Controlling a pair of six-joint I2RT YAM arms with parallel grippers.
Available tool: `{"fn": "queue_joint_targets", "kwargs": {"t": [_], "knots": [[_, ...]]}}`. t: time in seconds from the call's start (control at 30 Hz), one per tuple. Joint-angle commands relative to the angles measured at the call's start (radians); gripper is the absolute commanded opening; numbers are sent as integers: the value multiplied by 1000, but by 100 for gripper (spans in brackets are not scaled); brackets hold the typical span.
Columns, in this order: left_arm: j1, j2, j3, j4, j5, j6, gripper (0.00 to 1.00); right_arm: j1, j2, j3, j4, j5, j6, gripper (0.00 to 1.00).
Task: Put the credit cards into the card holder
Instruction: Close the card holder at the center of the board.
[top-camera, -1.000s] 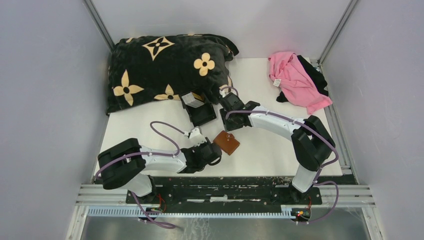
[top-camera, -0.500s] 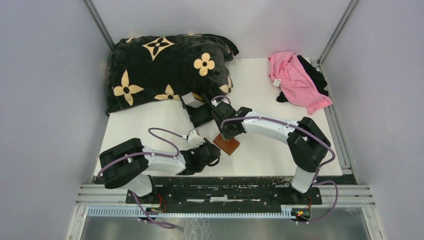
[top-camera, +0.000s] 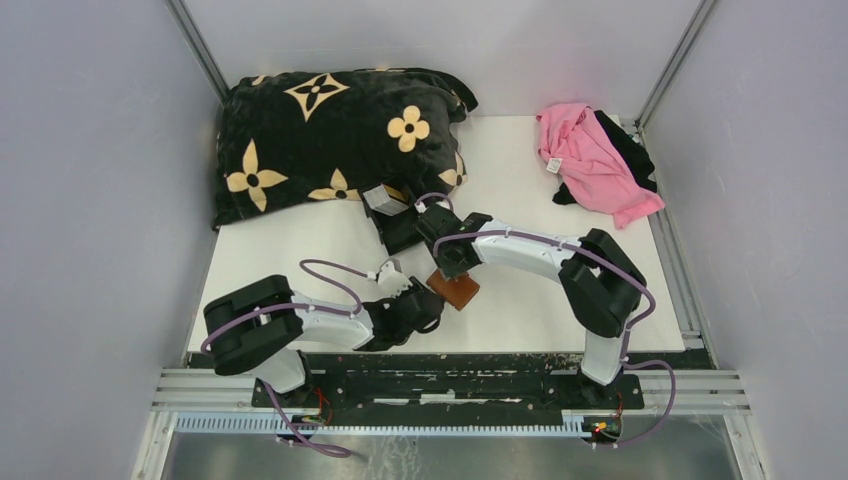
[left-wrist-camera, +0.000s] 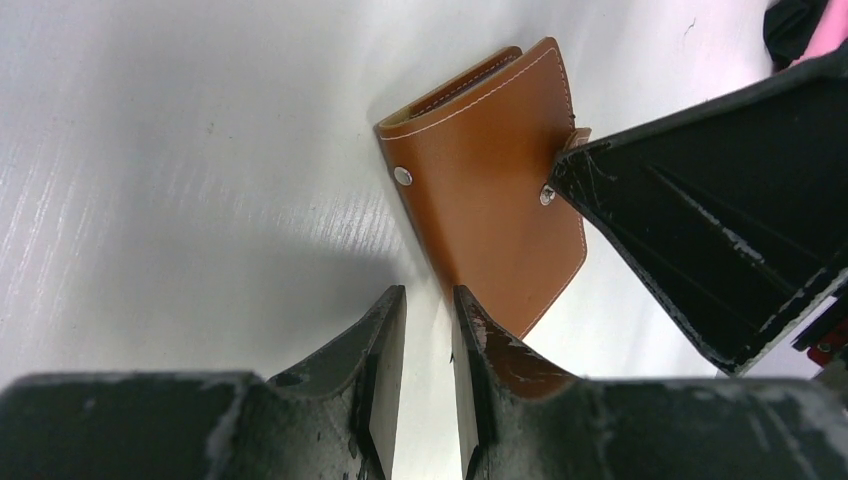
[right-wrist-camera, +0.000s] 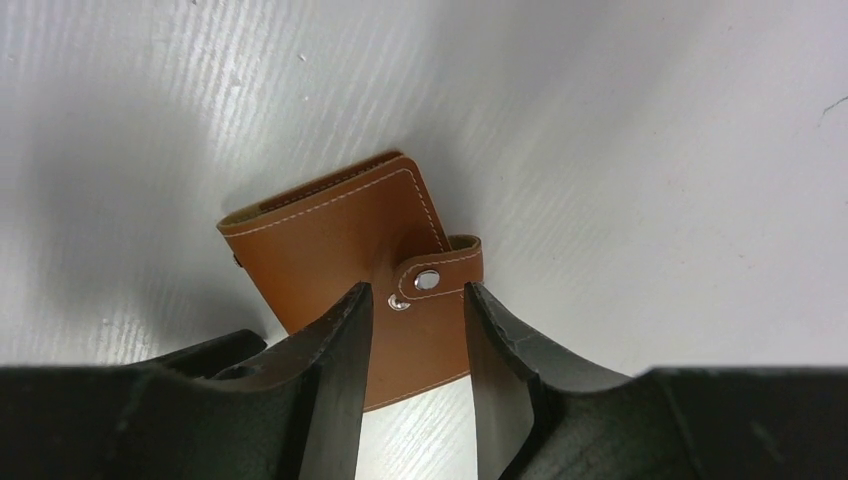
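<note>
The card holder (top-camera: 459, 291) is a brown leather wallet lying folded shut on the white table, also seen in the left wrist view (left-wrist-camera: 490, 190) and the right wrist view (right-wrist-camera: 335, 235). Its snap tab (right-wrist-camera: 441, 273) is undone and curls up at the edge. My right gripper (right-wrist-camera: 415, 298) is open just above the wallet, one finger on each side of the tab, gripping nothing. My left gripper (left-wrist-camera: 428, 305) is at the wallet's near-left corner, its jaws a narrow gap apart and empty. A pale grey stack, apparently the credit cards (top-camera: 379, 199), stands at the far end of a black tray (top-camera: 403, 230).
A black cushion with tan flowers (top-camera: 330, 140) fills the far left, right behind the tray. Pink and black cloth (top-camera: 592, 160) is bunched at the far right. The right arm (top-camera: 530, 252) stretches across the middle of the table.
My right gripper has come down slightly over the card holder, its jaws widening a little. The left gripper has barely moved.
</note>
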Motion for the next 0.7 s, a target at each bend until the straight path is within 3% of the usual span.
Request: {"fn": "queue_joint_targets", "kwargs": {"t": [0.0, 0.4, 0.67], "knots": [[-11, 36, -43, -95, 43, -27, 32, 14, 23, 63, -5, 37, -18, 45], [-12, 52, -44, -80, 42, -36, 32, 17, 70, 81, -37, 78, -26, 45], [-11, 61, -40, -78, 40, -39, 33, 24, 56, 76, -39, 111, -32, 37]]}}
